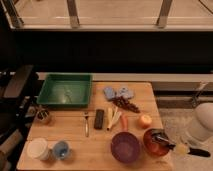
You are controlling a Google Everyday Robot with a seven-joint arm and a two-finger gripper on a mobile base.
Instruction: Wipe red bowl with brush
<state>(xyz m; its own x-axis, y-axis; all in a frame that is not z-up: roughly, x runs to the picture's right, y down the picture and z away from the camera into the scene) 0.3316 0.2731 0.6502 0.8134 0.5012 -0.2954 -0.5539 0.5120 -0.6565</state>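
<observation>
Wooden table (75,137), camera view. Red bowl (149,144): 4 o'clock corner, just beside purple bowl (125,146). Brush (181,148): head inside the bowl, handle pointing toward 3 o'clock. Gripper (201,152): at handle end; whether it grips cannot be told. Step: wiping, apparently. Next: sweep bristles round inner wall.

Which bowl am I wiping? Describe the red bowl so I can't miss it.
On the wooden table, go to the front right corner, where the brush reaches in from the end effector off the right edge. The red bowl is there: reddish-orange and smaller than the purple bowl beside it.
</observation>
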